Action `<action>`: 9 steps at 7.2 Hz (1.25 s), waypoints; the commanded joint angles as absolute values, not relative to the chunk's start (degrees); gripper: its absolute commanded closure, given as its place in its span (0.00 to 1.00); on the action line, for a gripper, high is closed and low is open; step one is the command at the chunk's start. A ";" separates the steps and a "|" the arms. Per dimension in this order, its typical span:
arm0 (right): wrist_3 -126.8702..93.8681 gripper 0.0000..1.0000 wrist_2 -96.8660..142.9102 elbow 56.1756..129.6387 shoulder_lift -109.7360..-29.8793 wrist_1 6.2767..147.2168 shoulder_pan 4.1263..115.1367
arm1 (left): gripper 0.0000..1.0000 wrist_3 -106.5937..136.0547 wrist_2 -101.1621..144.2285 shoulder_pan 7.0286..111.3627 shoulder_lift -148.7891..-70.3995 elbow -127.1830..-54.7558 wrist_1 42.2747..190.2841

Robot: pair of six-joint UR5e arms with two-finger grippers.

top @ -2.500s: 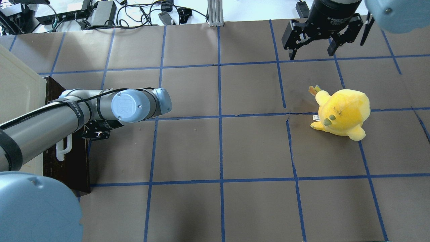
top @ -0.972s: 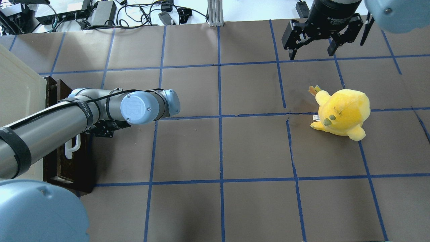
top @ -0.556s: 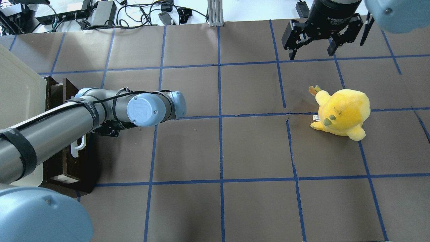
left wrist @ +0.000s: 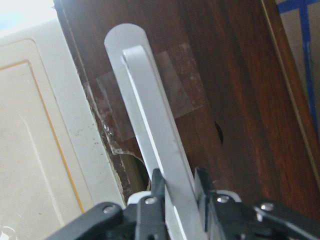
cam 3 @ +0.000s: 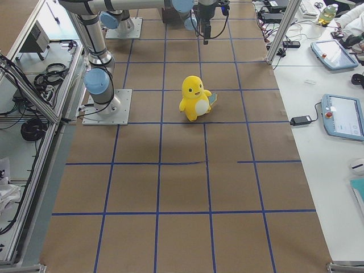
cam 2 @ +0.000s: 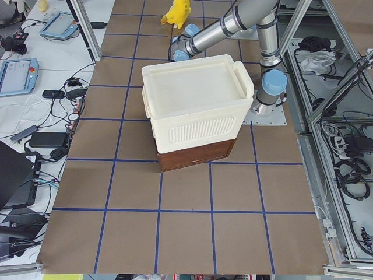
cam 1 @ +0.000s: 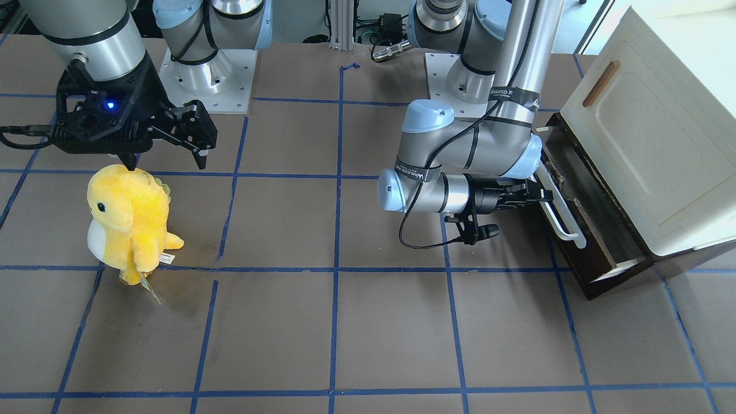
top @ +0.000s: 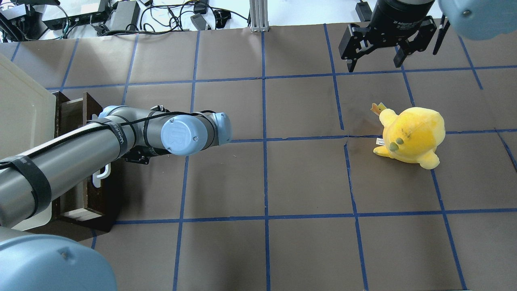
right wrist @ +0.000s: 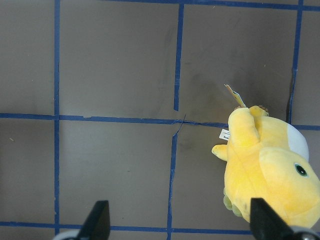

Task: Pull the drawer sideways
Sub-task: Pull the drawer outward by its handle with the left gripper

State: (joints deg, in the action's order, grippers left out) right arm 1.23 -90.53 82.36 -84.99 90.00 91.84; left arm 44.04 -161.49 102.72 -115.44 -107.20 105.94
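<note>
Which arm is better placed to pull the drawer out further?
Left. The left gripper is shut on the white handle of the drawer; the right gripper hangs open near the yellow plush, across the table.

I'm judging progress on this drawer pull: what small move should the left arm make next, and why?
Probably pull the handle farther out from the cabinet: the left gripper is shut on the handle and the drawer is only partly open.

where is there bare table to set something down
The middle squares between the drawer and the plush are bare, and so is the row past the plush from the right gripper. It is crowded by the left gripper, shut on the drawer's handle.
</note>
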 commanded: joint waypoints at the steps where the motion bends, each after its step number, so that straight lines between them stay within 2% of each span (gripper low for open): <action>1: 1.32 0.00 -90.53 82.35 -84.99 90.00 91.85 | 0.90 43.86 -161.28 103.62 -115.40 -107.05 106.08; 9: 1.23 0.00 -90.53 82.35 -84.99 90.00 91.85 | 0.89 43.15 -161.37 107.84 -115.58 -105.82 106.00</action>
State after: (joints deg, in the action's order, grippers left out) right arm 1.23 -90.53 82.35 -84.99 90.00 91.85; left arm 43.17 -161.37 107.59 -115.57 -105.83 106.00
